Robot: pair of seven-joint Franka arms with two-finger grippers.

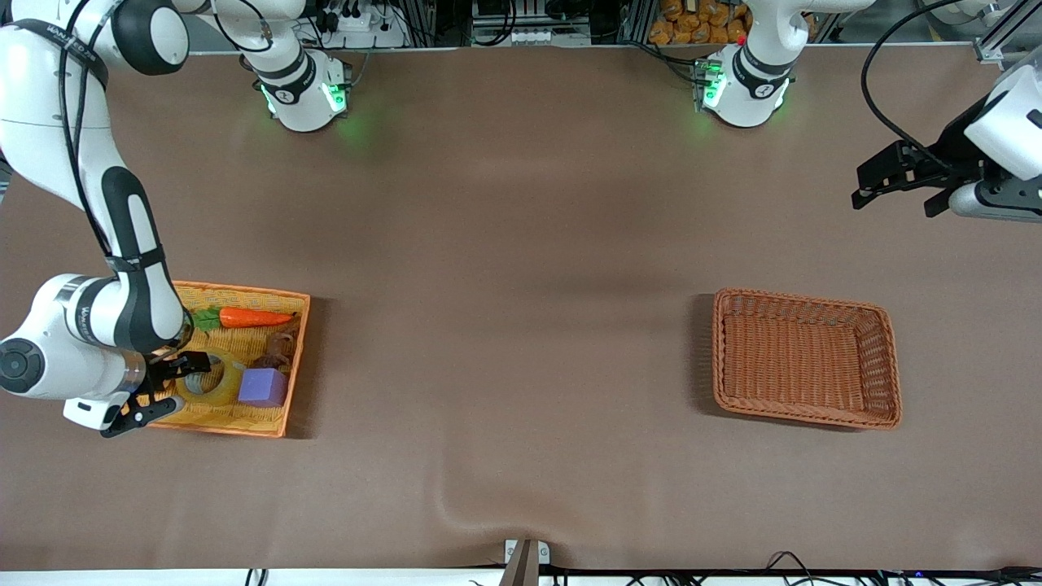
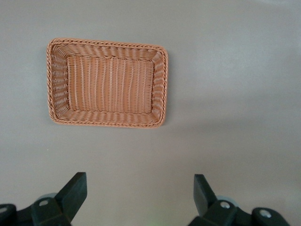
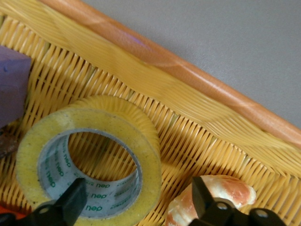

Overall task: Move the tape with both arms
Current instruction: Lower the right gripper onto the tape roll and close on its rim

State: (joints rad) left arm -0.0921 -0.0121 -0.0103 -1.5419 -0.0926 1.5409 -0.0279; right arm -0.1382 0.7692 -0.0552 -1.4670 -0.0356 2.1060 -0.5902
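Tape (image 1: 209, 377) lies flat in the yellow tray (image 1: 244, 423) at the right arm's end of the desk (image 1: 505, 325), and in my right wrist feed I read it as a thick yellowish ring (image 3: 89, 160) with a grey printed core. Just beside it in the tray sits a purple cube (image 1: 262, 387), toward the left arm's end; a carrot (image 1: 252, 317) lies farther from the front camera, with a brown item (image 1: 279, 348) I can't make out between carrot and cube. The right wrist feed also shows a pale, orange-tinged lump (image 3: 216, 195) next to the roll. My right pincer (image 1: 167, 389) is low over the tray with its fingers spread: one finger (image 3: 70, 200) sits over the roll's rim, the other (image 3: 202, 197) is outside the ring, over that lump. Nothing is gripped. The brown basket (image 1: 806, 411) rests toward the left arm's end, well apart from the tray. My left pincer (image 1: 895, 175) waits high above the desk at that end, fingers (image 2: 75, 193) wide apart, with the basket (image 2: 107, 120) in its wrist feed.
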